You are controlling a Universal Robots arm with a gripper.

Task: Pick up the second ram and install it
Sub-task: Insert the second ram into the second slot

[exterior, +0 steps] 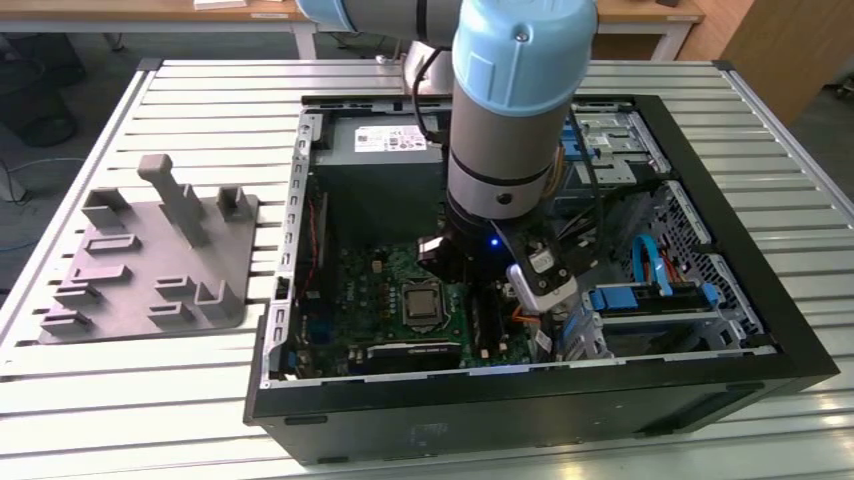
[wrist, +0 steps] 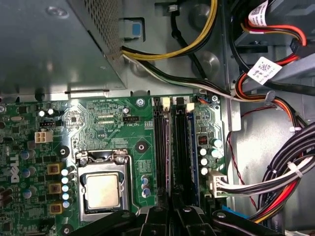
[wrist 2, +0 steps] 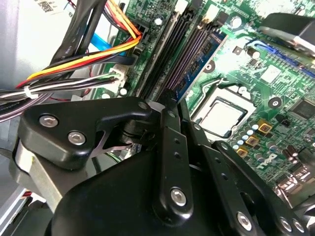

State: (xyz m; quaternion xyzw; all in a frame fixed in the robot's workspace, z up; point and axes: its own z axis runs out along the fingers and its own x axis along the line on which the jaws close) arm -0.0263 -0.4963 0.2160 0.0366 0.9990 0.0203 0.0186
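1. An open computer case (exterior: 747,330) is seen lying on a slatted metal surface (exterior: 200,90) in the exterior view, with a grey moulded fixture tray (exterior: 147,265) set beside it toward the exterior view's left.
2. The arm (exterior: 514,110) is lowered into the case, and the gripper (exterior: 497,275) is placed just above the green motherboard (exterior: 354,285), close to the processor socket (exterior: 422,303).
3. In the first wrist view, the gripper (wrist: 172,216) is positioned directly over the row of long memory slots (wrist: 160,142) — beside the socket with its silver processor (wrist: 102,189).
4. In the second wrist view, a memory stick with a blue edge (wrist 2: 199,61) is seen standing in one of the slots; whether this is the second ram cannot be told.
5. The black linkages (wrist 2: 170,147) are drawn near each other at the tip, and the gripper is nearly closed, yet whether it is pinching something cannot be told.
6. Bundled cables (wrist: 275,182) — black, red, yellow — are routed along the case wall next to the slots.
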